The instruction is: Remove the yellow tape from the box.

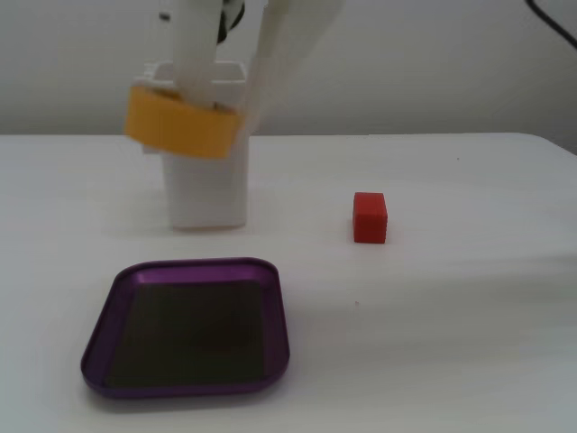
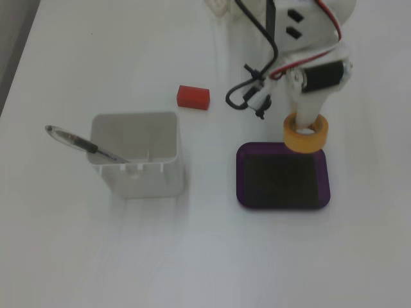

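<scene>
The yellow tape hangs in the air, slightly tilted, held by my white gripper. One finger passes through the roll's hole and the other presses its outer wall. In the top-down fixed view the tape sits over the upper right edge of the purple box, with the gripper coming down from above. The box lies flat at the front of the table with nothing on its dark floor. The tape does not touch it.
A tall white square container stands behind the box; in the top-down fixed view it holds a pen leaning out to the left. A small red cube sits apart on the table. Black cables hang by the arm.
</scene>
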Robot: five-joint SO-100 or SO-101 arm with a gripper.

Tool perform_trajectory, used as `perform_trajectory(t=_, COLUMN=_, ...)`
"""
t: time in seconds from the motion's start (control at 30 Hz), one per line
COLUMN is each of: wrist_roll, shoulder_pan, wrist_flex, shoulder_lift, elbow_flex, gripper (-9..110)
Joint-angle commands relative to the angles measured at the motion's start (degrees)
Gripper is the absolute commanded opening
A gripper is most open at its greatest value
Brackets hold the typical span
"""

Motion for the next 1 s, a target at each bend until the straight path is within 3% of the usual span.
perform_trajectory(t=0.0, wrist_roll=0.5, shoulder_pan=0.2, wrist_flex=0.8, shoulder_lift=9.8, elbow_flex=6.9, gripper=0)
perform_trajectory(t=0.27, wrist_roll=0.5, shoulder_pan=0.2, wrist_flex=-6.7, shoulder_lift=23.3, elbow_flex=36.0, gripper=0)
perform_trajectory(t=0.63, wrist_roll=0.5, shoulder_pan=0.2, wrist_flex=-33.1, shoulder_lift=40.6, elbow_flex=82.1, gripper=0)
perform_trajectory(t=0.97, wrist_roll=0.1, shoulder_pan=0.3, wrist_flex=-38.8, shoulder_lift=39.2, elbow_flex=87.7, gripper=2)
